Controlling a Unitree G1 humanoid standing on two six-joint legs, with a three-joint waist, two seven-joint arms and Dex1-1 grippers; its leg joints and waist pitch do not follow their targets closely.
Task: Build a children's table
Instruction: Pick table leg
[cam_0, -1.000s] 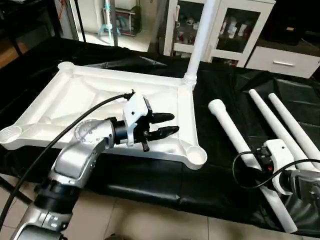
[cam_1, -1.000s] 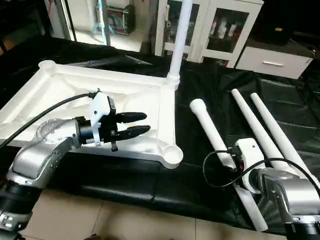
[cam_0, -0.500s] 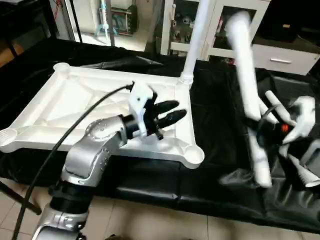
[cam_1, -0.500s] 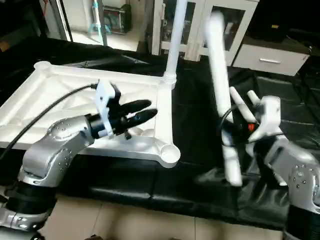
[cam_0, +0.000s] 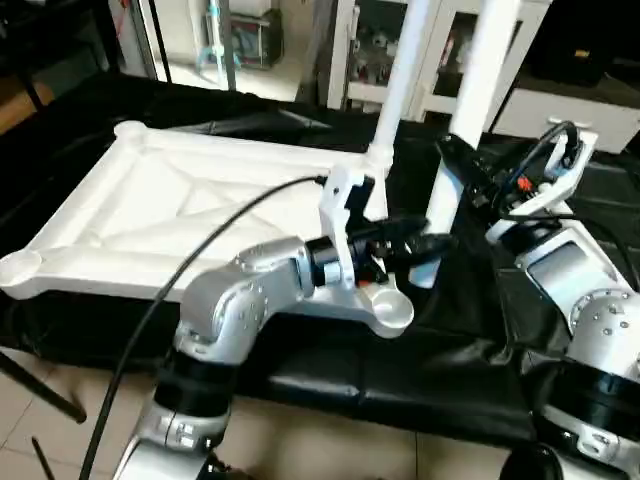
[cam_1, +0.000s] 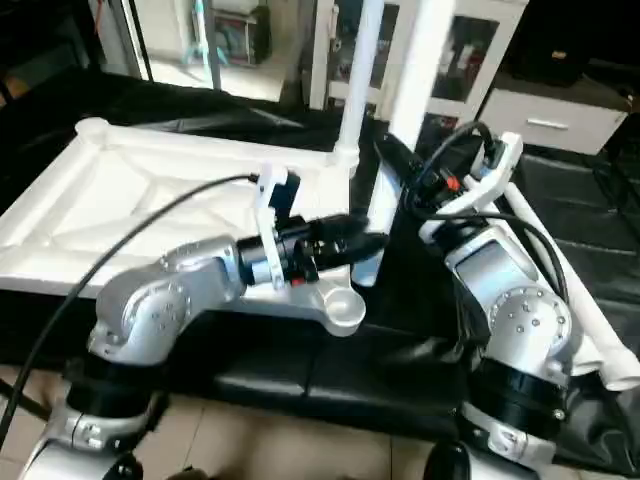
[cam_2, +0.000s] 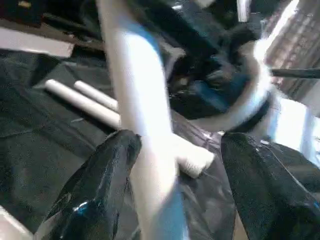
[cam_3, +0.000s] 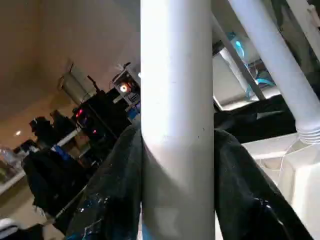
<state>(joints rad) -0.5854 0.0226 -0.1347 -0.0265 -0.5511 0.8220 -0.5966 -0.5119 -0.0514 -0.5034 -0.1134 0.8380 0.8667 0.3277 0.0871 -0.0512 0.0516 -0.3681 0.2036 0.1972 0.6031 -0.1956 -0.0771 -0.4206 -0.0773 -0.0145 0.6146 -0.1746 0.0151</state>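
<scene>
Both upright legs (cam_0: 487, 60) cut off at top.

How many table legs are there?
4. One leg stands in the tabletop's far corner socket. The right pincer holds a second leg upright. Two more legs lie on the black cloth. None seems hidden.

A white tube leg (cam_2: 145, 130) stands between the left gripper's (cam_2: 175, 165) two black fingers (cam_2: 95, 195), close against one finger and apart from the other, the jaws spread wide. Beyond the fingertips, two more white legs (cam_2: 85, 100) lie side by side on black sheeting (cam_2: 35, 135). Behind the upright leg sits the blurred right gripper (cam_2: 235, 85).
</scene>
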